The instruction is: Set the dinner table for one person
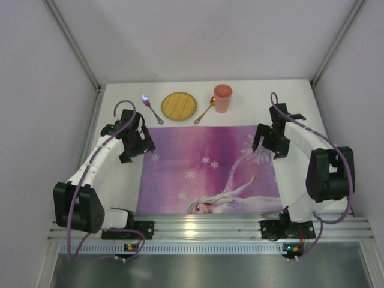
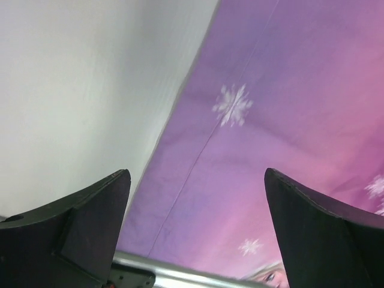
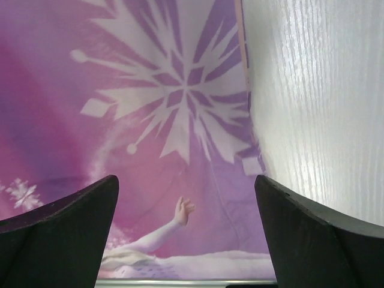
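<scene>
White and matte, the dinner table (image 1: pixel 249 99) fills the middle of the top view, with its aluminium rail (image 1: pixel 210 223) along the lower edge. A purple placemat (image 1: pixel 198 162) lies flat on it. Above the mat, left to right, sit a silvery utensil (image 1: pixel 152 108), yellow plate (image 1: pixel 179 106), gold spoon (image 1: pixel 205 110) and pink cup (image 1: pixel 222 98). The left gripper (image 2: pixel 195 174) and right gripper (image 3: pixel 186 177) hover over the mat's upper corners (one each), fingers spread wide, holding nothing.

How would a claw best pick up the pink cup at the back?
Probably by the rim, from above: the pink cup stands upright with its mouth open, so one finger can go inside and one outside. The gold spoon lies close beside it, crowding that side.
</scene>
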You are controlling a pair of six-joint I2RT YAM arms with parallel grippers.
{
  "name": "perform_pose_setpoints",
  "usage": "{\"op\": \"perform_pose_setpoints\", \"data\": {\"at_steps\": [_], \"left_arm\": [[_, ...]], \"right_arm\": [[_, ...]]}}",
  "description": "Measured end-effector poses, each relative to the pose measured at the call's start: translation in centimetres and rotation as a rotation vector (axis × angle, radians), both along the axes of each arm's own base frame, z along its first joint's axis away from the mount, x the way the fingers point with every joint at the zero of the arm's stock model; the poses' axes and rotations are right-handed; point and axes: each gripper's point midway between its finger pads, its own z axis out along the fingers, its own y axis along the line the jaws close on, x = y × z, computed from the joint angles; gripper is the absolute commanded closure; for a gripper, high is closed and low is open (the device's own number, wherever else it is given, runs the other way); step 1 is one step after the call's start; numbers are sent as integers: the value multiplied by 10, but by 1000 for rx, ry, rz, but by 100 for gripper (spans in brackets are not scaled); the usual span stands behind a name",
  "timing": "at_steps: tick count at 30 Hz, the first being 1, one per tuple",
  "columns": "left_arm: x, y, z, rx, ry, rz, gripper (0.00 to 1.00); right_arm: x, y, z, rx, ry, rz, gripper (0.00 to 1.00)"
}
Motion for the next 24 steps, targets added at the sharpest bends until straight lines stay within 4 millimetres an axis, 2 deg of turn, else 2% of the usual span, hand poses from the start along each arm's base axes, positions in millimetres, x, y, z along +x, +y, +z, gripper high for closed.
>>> {"op": "perform_pose_setpoints", "data": {"at_steps": [6, 9, 11, 12, 13, 14, 16, 17, 20, 22, 24], "left_arm": [[82, 12, 82, 68, -305, 92, 1], [117, 13, 99, 16, -497, 156, 2], [137, 14, 88, -64, -538, 177, 2], [149, 13, 81, -98, -533, 178, 5], [163, 11, 76, -131, -529, 178, 9], [182, 6, 64, -164, -502, 166, 10], [228, -14, 43, -260, -502, 112, 11], [242, -24, 28, -306, -495, 89, 11], [257, -49, -15, -412, -430, 43, 11], [266, -59, -31, -453, -404, 26, 11], [278, -64, -37, -481, -402, 16, 12]], "right_arm": [[5, 6, 81, 55, -232, 13, 5], [0, 6, 99, 63, -280, 22, 5], [-6, 5, 98, 60, -262, 23, 5], [-8, 5, 96, 58, -251, 24, 5], [-12, 4, 93, 55, -234, 25, 5], [-15, 3, 92, 50, -223, 27, 5], [-20, 2, 87, 42, -199, 27, 5], [-22, 1, 85, 38, -190, 26, 5], [-29, -1, 77, 30, -160, 24, 5], [-33, -2, 73, 26, -144, 21, 5], [-37, -2, 69, 24, -130, 18, 5]]}}
